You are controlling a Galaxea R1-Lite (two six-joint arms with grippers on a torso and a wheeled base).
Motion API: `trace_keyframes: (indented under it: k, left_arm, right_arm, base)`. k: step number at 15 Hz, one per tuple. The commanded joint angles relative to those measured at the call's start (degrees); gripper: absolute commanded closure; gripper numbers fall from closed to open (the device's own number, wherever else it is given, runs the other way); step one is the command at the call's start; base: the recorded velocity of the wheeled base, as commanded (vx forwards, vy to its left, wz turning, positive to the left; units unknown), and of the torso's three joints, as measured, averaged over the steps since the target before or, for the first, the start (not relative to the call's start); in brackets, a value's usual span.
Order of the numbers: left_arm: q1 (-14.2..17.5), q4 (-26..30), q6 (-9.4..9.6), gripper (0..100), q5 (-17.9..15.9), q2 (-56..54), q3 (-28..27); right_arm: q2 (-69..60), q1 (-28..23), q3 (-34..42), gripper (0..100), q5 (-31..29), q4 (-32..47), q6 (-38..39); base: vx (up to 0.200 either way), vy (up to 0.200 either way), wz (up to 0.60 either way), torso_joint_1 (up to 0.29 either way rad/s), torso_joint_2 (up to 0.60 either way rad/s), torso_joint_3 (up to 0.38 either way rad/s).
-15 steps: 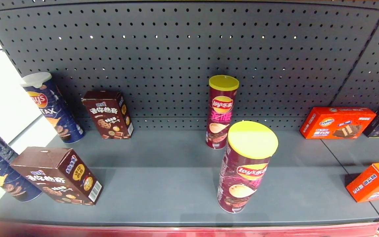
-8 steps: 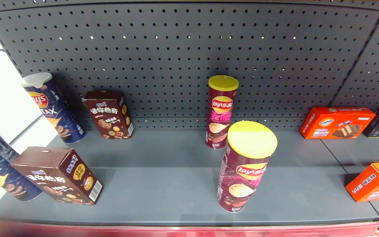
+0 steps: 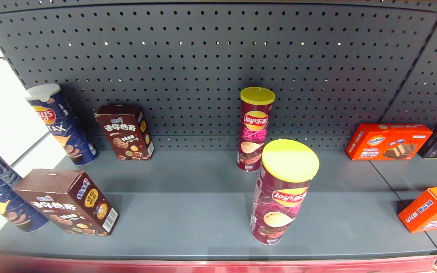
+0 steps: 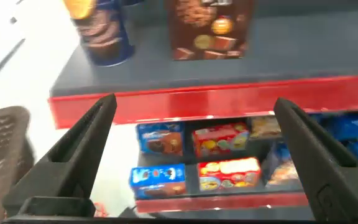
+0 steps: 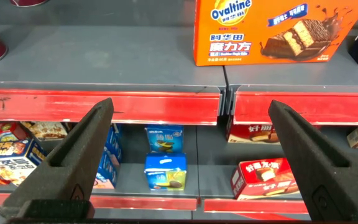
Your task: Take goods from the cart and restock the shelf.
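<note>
Grey shelf (image 3: pixel 188 212) carries the goods. Left tool (image 4: pixel 194 107) spread wide, empty, touching nothing, out before the shelf's front edge; right tool (image 5: pixel 191 106) same, wide apart and empty. Front maroon chip can (image 3: pixel 281 197) upright near the shelf's front edge, long axis vertical, yellow lid up. Rear maroon chip can (image 3: pixel 254 131) upright by the shelf's back panel.

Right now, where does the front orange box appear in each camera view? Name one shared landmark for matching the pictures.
Head view: the front orange box is at the lower right, near the front edge of the shelf.
Right wrist view: on the shelf just behind the red strip, by the gap in it.
Left wrist view: faces the brown box instead.
Shared landmark: the red strip.
</note>
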Motion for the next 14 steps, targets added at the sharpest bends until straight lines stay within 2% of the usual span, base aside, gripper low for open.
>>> trace_keyframes:
  k: [1, 4, 5, 6, 7, 10, 11, 12, 13, 14]
  left_arm:
    - [0.24, -0.25, -1.46, 0, 3.45, 0.00, 0.00]
    - [-0.02, -0.17, -1.29, 0, 2.57, 1.32, 0.00]
    - [-0.38, -0.08, -1.46, 0, 0.64, 1.32, 0.00]
    - [-0.38, -0.08, -1.46, 0, 0.64, 1.32, 0.00]
    - [-0.11, -0.08, -1.55, 0, -1.12, 1.05, 0.00]
    - [-0.11, -0.17, -2.43, 0, -1.03, 0.79, 0.00]
    - [-0.11, -0.17, -2.25, 0, -1.12, 0.79, 0.00]
    - [-0.11, -0.17, -2.25, 0, -1.21, 0.79, 0.00]
    - [-0.11, -0.08, -2.16, 0, -1.56, 0.79, 0.00]
    - [-0.11, -0.08, -2.16, 0, -1.56, 0.79, 0.00]
  right_arm:
    - [0.02, 0.00, 0.00, 0, 0.02, -0.01, 0.00]
    - [0.11, 0.00, 0.00, 0, 0.02, -0.01, 0.00]
    - [0.02, 0.00, 0.00, 0, 0.02, -0.01, 0.00]
    - [0.02, 0.00, 0.00, 0, 0.02, -0.01, 0.00]
    - [0.11, -0.09, -0.09, 0, 0.02, 0.16, -0.09]
    - [0.02, -0.09, -0.09, 0, -0.25, 0.07, -0.79]
    - [4.60, -0.44, -8.09, 0, -0.07, -0.19, -2.20]
    - [5.56, -0.53, -9.14, 0, 0.02, 0.07, -2.20]
    - [20.06, 0.62, -19.60, 0, 2.83, 2.80, -3.43]
    - [22.79, 1.05, -23.64, 0, 7.40, 2.80, -5.80]
  base:
    - [0.000, 0.000, 0.00, 0.000, 0.00, 0.000]
    - [0.000, 0.000, 0.00, 0.000, 0.00, 0.000]
    - [0.000, 0.000, 0.00, 0.000, 0.00, 0.000]
    - [0.000, 0.000, 0.00, 0.000, 0.00, 0.000]
    - [0.000, 0.000, 0.00, 0.000, 0.00, 0.000]
    - [0.000, 0.000, 0.00, 0.000, 0.00, 0.000]
    - [0.000, 0.000, 0.00, 0.000, 0.00, 0.000]
    - [0.000, 0.000, 0.00, 0.000, 0.00, 0.000]
    - [0.000, 0.000, 0.00, 0.000, 0.00, 0.000]
    - [0.000, 0.000, 0.00, 0.000, 0.00, 0.000]
